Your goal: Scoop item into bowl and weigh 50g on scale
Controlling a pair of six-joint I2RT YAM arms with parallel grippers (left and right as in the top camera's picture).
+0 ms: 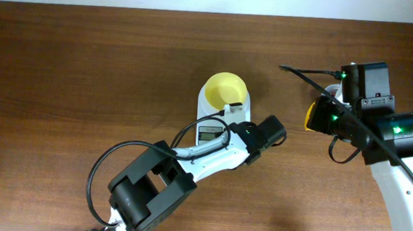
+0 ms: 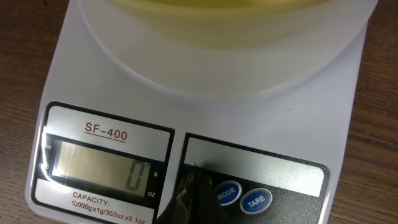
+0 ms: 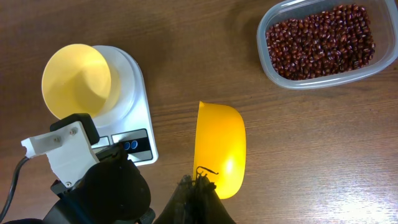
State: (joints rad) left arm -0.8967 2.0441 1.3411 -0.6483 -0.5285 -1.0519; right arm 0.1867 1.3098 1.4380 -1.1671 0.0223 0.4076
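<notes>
The pale yellow bowl point(image 1: 224, 89) stands empty on the white scale point(image 1: 245, 102). In the left wrist view the scale point(image 2: 93, 74) shows 0 g. My left gripper point(image 2: 191, 198) is shut, its tips resting on the scale's panel just left of the MODE button; in the overhead view it point(image 1: 236, 125) sits at the scale's near edge. My right gripper point(image 3: 199, 190) is shut on the handle of a bright yellow scoop point(image 3: 221, 146), held empty above the table right of the scale point(image 3: 134, 81). The beans point(image 3: 320, 40) fill a clear container point(image 3: 273, 68) at the far right.
In the overhead view the right arm point(image 1: 387, 135) covers the bean container. The left arm's wrist point(image 3: 93, 168) lies across the scale's near edge, beside the scoop point(image 1: 310, 117). Bare wooden table point(image 1: 86, 71) extends to the left.
</notes>
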